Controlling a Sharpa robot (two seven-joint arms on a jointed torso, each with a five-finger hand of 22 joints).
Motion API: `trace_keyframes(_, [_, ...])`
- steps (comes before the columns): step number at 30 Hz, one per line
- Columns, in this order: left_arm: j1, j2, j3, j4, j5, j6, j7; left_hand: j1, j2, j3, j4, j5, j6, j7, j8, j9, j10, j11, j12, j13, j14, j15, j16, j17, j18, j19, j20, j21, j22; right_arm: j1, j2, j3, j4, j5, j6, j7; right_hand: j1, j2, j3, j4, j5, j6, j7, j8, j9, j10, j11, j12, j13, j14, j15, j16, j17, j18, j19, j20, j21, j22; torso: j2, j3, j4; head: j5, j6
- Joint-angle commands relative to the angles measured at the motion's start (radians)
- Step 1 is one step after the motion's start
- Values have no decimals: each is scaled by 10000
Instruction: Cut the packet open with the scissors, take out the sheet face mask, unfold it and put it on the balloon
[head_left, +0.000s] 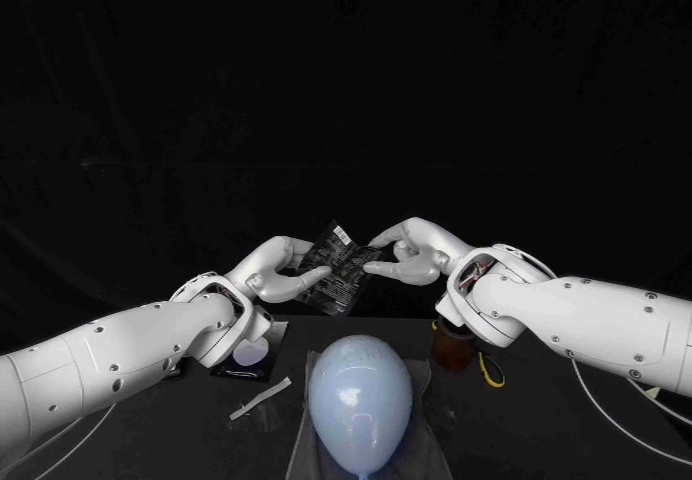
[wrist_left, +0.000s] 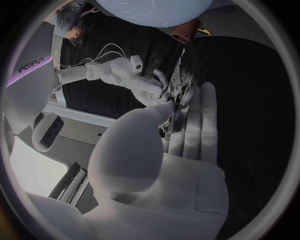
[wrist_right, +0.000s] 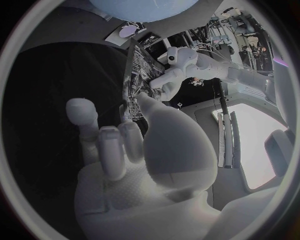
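A black face-mask packet (head_left: 340, 267) with white print hangs in the air above the table, held between both hands. My left hand (head_left: 278, 270) grips its lower left side and my right hand (head_left: 405, 253) pinches its upper right edge. The left wrist view shows the packet (wrist_left: 181, 85) edge-on between my left fingers (wrist_left: 194, 125), with the right hand (wrist_left: 134, 80) beyond it. The packet (wrist_right: 134, 80) appears in the right wrist view against my right hand (wrist_right: 134, 145). A pale blue balloon (head_left: 359, 400) lies on the table below. Scissors with yellow handles (head_left: 492, 372) lie at its right.
A cut-off strip (head_left: 260, 398) lies left of the balloon. A flat packet with a pale round print (head_left: 248, 357) sits under my left forearm. A brown holder (head_left: 453, 350) stands beside the scissors. The balloon rests on a grey cloth (head_left: 421, 385).
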Motion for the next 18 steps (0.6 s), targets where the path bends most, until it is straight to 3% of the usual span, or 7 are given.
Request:
trace_keyframes(1, [10,-14,15,126,146,183,91,70,37,-54,-23,69,123,41,54,1517,-66,-39,-23,-8,-23,-69,-63,12,177,-60,-16,16,8,-23,71,2,-43,260,219,148,-26,-26,-55,21,-40,-63,20,-63,-9,-72,-15,-24,962,714,51,37,1239,124,-46,-10,-30,7,-11,2,7,-14,-19])
trace_keyframes(6, [10,-22,17,208,224,197,88,70,37,-54,-23,69,123,41,54,1517,-66,-39,-23,-8,-23,-69,-63,12,177,-60,-16,16,8,-67,120,1,10,441,284,253,97,114,-95,83,-40,194,-35,50,55,-8,-57,52,1035,730,24,55,1310,123,-24,-22,-20,47,-12,2,4,-25,-16])
trace_keyframes(10, [10,-11,18,237,309,221,74,70,43,-65,-16,69,125,39,48,1515,-69,-39,-24,-13,-24,-68,-69,13,177,-74,-14,25,16,-111,134,0,94,823,257,509,454,616,93,83,-37,1009,-334,513,258,53,-296,112,1090,748,-136,69,1371,130,19,-127,7,113,-10,1,-2,-21,-16])
trace_keyframes(11, [10,-10,19,244,323,227,68,70,47,-69,-13,69,124,40,45,1514,-71,-39,-26,-15,-26,-67,-72,13,177,-80,-13,28,19,-122,132,0,116,924,215,583,683,803,220,-17,-35,1292,-494,716,353,82,-431,137,1118,758,-239,76,1404,123,58,-193,57,177,-10,1,2,-30,-21])
trace_keyframes(15, [10,-7,19,278,392,249,23,65,42,-101,1,69,115,52,23,1506,-96,-29,-36,-30,-46,-58,-95,13,175,-123,-5,44,34,-161,102,0,213,1366,-86,934,1104,1102,472,-278,-33,1742,-847,1291,675,279,-752,312,1320,791,-536,93,1502,81,201,-455,221,385,-11,5,9,-22,-24])
trace_keyframes(18, [11,-5,19,287,438,269,-14,78,14,-160,-4,69,97,77,-10,1495,-153,-8,-52,-53,-98,-40,-140,8,171,-192,8,68,57,-177,51,0,291,1603,-346,1137,1132,1104,533,-336,-33,1694,-900,1488,812,390,-809,415,1443,822,-607,116,1617,47,284,-548,316,507,-12,6,10,-24,-33])
